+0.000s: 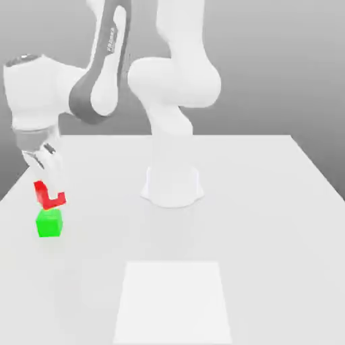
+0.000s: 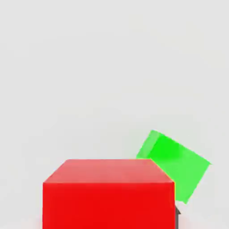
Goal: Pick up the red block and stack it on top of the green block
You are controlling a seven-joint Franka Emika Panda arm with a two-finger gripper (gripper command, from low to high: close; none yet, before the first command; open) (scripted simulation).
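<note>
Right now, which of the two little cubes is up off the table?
The red block: it hangs in the pincer, just above the green block, which sits on the white table.

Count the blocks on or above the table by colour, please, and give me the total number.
Red block: 1
Green block: 1
Total: 2 blocks
</note>
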